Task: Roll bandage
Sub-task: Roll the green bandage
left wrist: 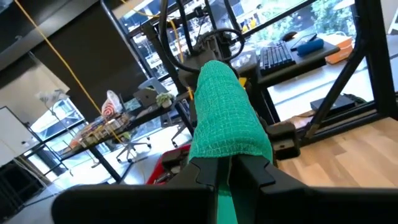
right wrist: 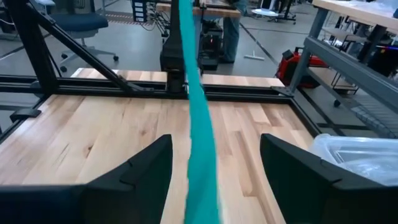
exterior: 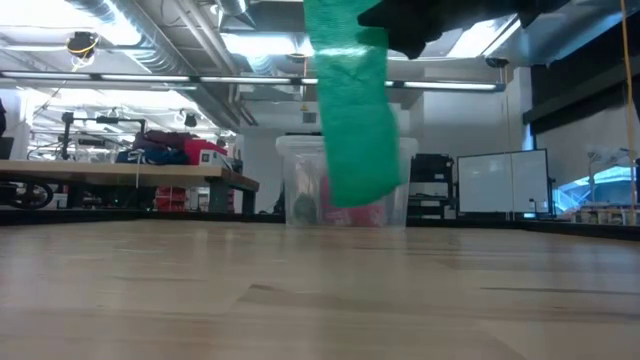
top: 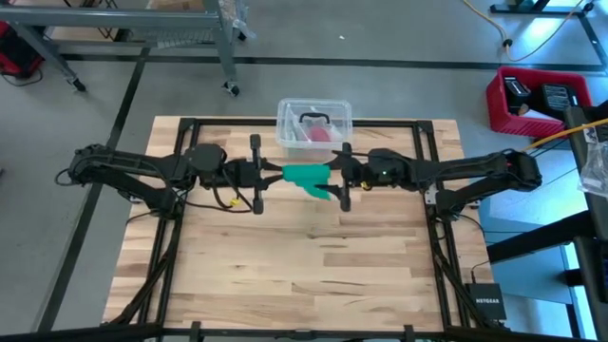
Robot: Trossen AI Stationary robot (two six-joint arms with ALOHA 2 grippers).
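Left gripper [left wrist: 231, 171] jaws clamped on bandage [left wrist: 225, 112]; right gripper [right wrist: 214, 171] jaws wide, strip between, untouched. Low view only: tail hangs clear of bench [exterior: 320, 290].

teal-green bandage [top: 307, 176], thin stretchy mesh fabric, held up off the table between the two arms, loose end hanging down like a flat strip [exterior: 352, 110], clear of the wood, edge-on in the right wrist view [right wrist: 198, 137]
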